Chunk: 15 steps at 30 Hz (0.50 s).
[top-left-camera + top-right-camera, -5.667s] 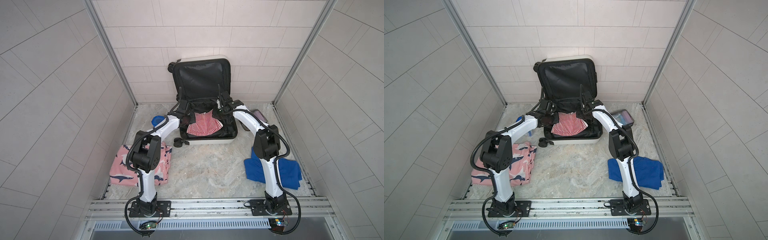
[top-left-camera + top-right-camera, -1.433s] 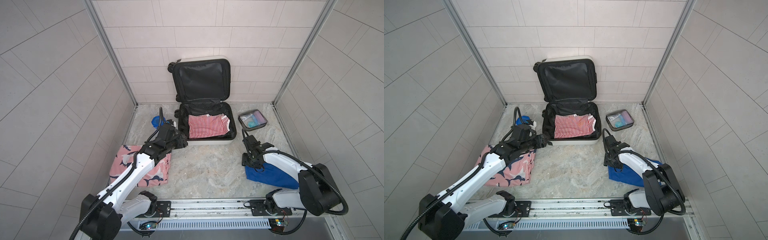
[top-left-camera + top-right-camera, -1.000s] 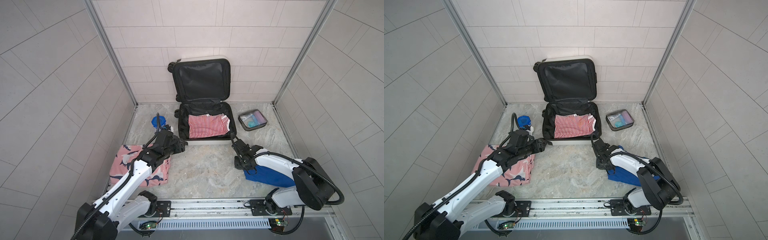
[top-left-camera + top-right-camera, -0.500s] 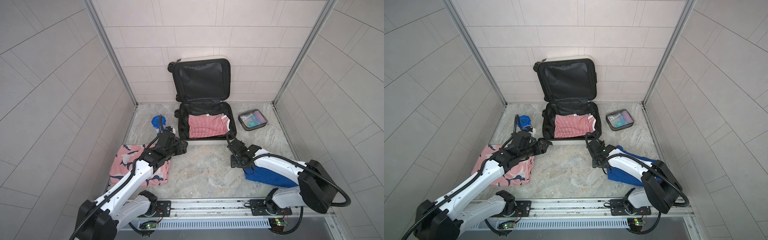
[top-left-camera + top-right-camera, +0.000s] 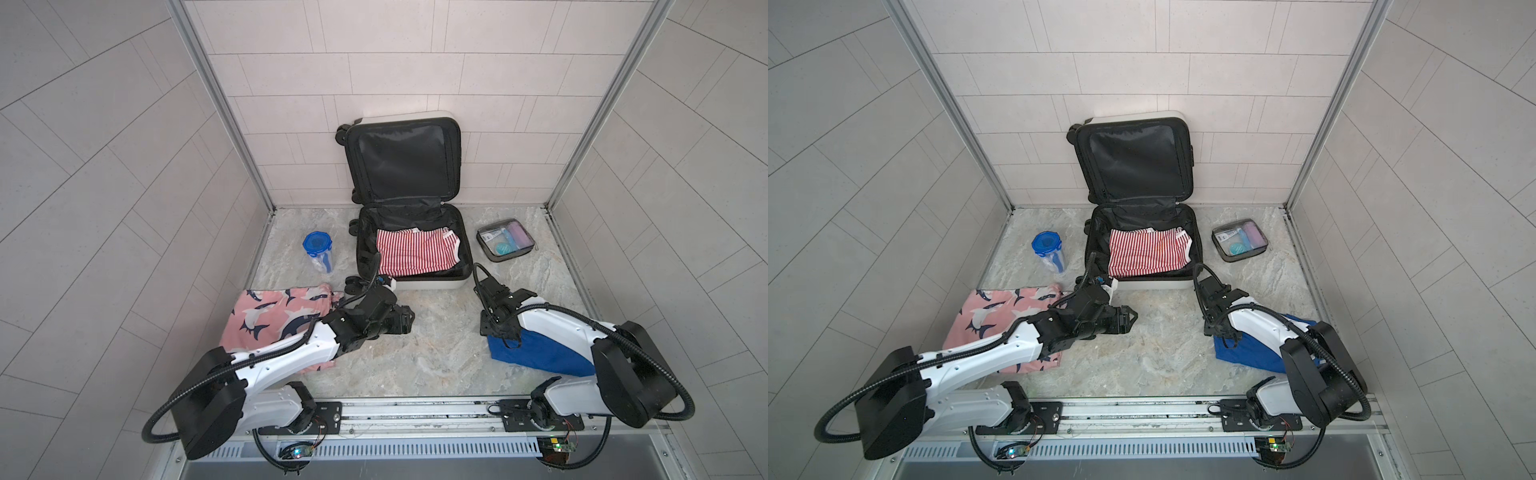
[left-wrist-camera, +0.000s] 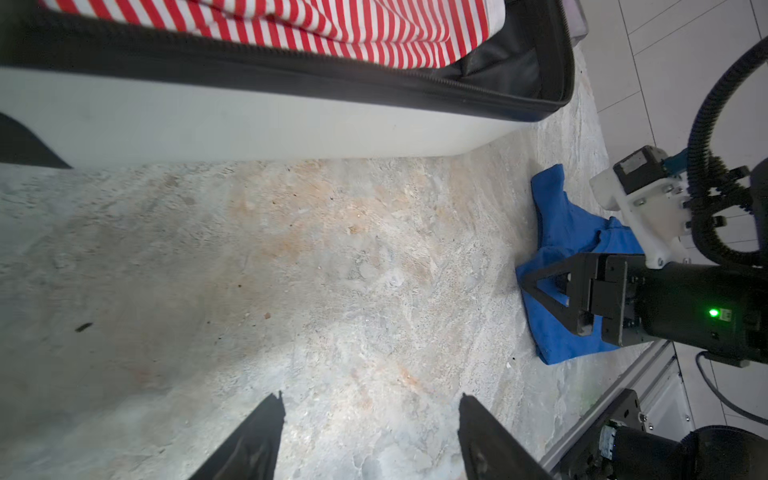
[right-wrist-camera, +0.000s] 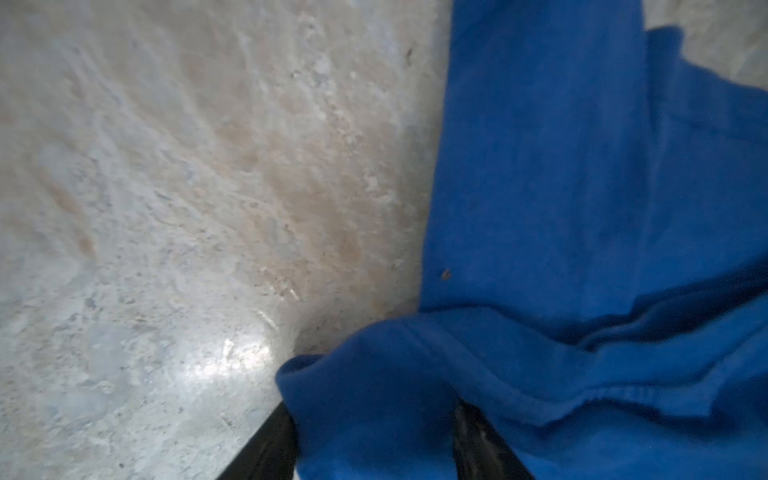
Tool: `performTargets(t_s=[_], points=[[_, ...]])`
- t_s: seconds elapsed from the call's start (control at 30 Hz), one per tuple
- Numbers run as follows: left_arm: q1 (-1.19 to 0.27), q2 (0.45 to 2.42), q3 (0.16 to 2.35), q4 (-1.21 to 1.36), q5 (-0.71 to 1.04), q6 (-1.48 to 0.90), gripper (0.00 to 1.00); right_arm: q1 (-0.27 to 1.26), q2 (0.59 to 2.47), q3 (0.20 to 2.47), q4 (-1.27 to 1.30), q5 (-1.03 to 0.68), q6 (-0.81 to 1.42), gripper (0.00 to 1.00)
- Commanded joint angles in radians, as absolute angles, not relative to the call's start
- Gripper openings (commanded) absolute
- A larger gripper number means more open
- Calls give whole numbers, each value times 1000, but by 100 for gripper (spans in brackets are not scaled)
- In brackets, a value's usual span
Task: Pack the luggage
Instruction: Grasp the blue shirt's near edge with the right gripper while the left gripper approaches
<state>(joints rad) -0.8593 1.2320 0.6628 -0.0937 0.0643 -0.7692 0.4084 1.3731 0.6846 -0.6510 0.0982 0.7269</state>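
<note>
**Luggage lies open at back of table, one striped garment inside**

At the far left in both top views, a pink shark-print cloth point(image 5: 276, 318) lies flat on the marbled table point(image 5: 432, 357). A clear container with a blue lid point(image 5: 318, 242) stands upright beyond it, near the left wall. My left arm point(image 5: 291, 353) reaches in across the pink cloth's near corner. My left jaws hang open and empty over bare table, in front of the luggage's near left corner. The left wrist view shows the two tips spread, with only stone between them.

The luggage point(image 5: 428, 285) sits at the back middle of the table. Its white lower shell lies flat, and its black-lined lid stands up against the tiled back wall. A folded red-and-white striped garment point(image 5: 415, 253) lies in the lower half, toward the front edge, and the lining behind it is bare.

Right of centre, my right arm point(image 5: 557, 328) comes in low over a blue cloth point(image 5: 536, 357) rumpled at the front right of the table. My right jaws point down at the cloth's left edge and stand apart. In the right wrist view a fold of the cloth is bunched between the tips, and I cannot tell whether they press it.

At the back right, a clear toiletry pouch with black edging point(image 5: 505, 241) lies flat beside the luggage without touching it.
</note>
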Motion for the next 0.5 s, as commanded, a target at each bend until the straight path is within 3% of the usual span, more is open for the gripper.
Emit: performTargets(t_s=[0.0,0.3,0.47], points=[[-870,1240,694,-35,37,-800,72,371,1370,655,-644,107,712,55],[-870,1227,709,-58,23,-788,72,323,1338,625,-598,29,701,13],[-867,1218,675,-24,-11,-814,72,362,1322,593,-551,-54,725,0]])
